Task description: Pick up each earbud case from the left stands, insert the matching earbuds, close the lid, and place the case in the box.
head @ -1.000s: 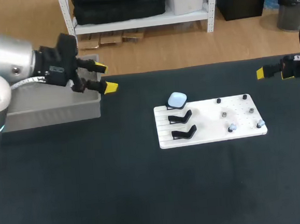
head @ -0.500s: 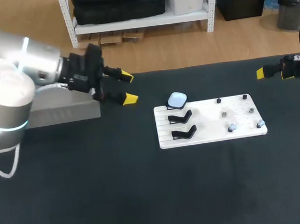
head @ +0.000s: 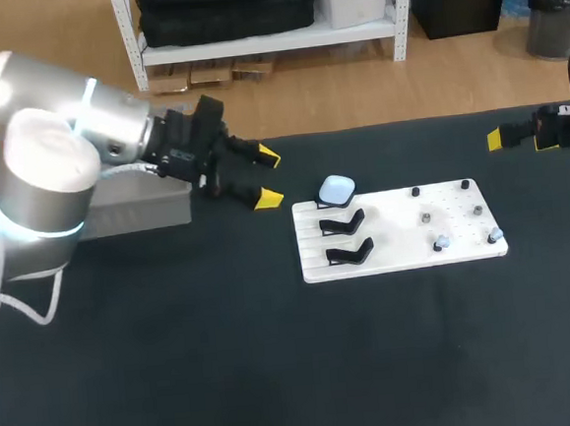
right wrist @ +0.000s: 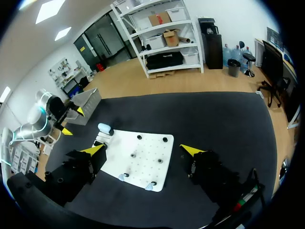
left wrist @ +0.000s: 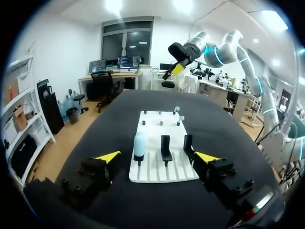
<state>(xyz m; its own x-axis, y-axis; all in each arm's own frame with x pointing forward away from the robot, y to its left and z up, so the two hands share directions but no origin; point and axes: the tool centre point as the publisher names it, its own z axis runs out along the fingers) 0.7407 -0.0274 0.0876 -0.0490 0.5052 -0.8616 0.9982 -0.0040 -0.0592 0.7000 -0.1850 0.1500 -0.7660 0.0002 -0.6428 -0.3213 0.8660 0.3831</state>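
Hanging over the black table [head: 278, 371], the left pincer [head: 268, 178] is being held between the grey box [head: 117, 214] and the white board [head: 407, 256]. Its yellow tips are being kept wide apart and nothing is being gripped. The pale blue earbud case [head: 338, 190] is being carried on the stand at the board's far left corner, with two black stands [head: 346, 224] sitting beside it. Only in the left wrist view is the case being shown standing upright, ahead of the spread fingers. In the head view the right pincer [right wrist: 143, 150] is being shown by two yellow tips at the table's right edge. In its own wrist view both tips are being shown wide apart and empty, with small earbuds [right wrist: 123, 176] on pegs ahead.
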